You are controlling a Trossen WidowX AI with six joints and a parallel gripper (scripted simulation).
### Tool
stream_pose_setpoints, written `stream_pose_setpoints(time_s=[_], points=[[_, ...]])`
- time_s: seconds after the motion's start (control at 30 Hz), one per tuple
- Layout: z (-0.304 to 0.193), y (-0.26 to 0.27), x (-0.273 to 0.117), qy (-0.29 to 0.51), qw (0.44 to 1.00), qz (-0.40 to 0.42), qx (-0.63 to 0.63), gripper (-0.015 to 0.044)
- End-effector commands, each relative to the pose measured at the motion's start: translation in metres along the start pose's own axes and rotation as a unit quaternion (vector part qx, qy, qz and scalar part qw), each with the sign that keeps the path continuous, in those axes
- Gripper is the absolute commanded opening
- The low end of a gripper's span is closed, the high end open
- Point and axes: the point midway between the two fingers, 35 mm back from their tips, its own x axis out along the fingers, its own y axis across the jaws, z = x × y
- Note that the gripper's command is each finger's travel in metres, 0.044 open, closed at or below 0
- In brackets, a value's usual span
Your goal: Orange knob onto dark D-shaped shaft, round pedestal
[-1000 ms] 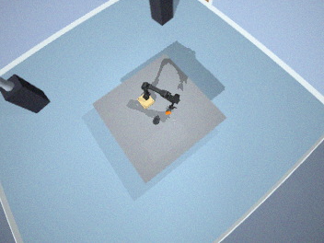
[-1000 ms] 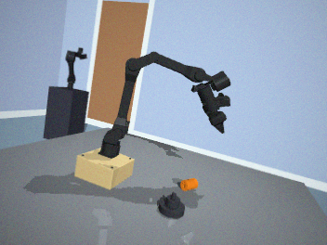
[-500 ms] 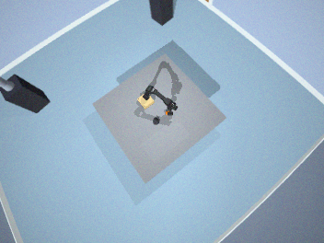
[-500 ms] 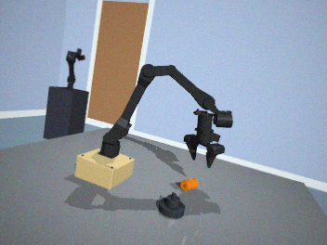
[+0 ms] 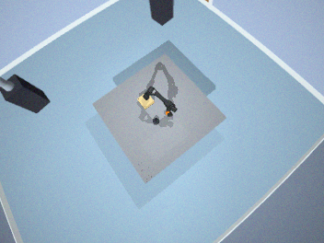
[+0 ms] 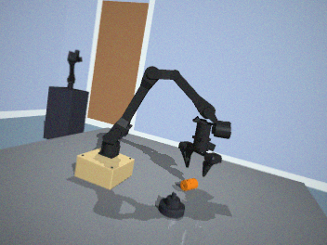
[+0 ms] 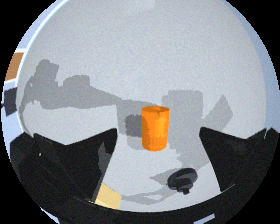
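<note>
The orange knob [image 5: 167,112] [image 6: 189,184] [image 7: 155,128] lies on its side on the grey table top. The dark round pedestal [image 5: 156,121] [image 6: 171,208] [image 7: 183,178] stands close to the knob, with its shaft [image 6: 173,197] pointing up. My gripper [image 6: 195,171] [image 7: 159,131] is open and empty, fingers pointing down above the knob. In the wrist view the knob shows between the two fingertips, below them, not touched. The shaft's flat side cannot be made out.
The arm stands on a pale yellow block [image 5: 145,100] [image 6: 103,170] [image 7: 108,196] on the grey table top [image 5: 152,154] [image 6: 37,192]. Dark cabinets [image 5: 161,4] [image 6: 66,110] stand beyond the table. A brown door [image 6: 118,59] is in the wall.
</note>
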Motion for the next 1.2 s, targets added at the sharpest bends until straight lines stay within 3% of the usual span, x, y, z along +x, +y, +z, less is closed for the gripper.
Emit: stream_pose_setpoints(time_s=[0.0, 1.1, 1.17], points=[[-0.003, 0.001, 0.016, 0.008, 1.000, 0.003, -0.004, 0.0440], [-0.004, 0.002, 0.061, 0.008, 1.000, 0.003, -0.004, 0.0440], [-0.004, 0.002, 0.061, 0.008, 1.000, 0.003, -0.004, 0.0387]])
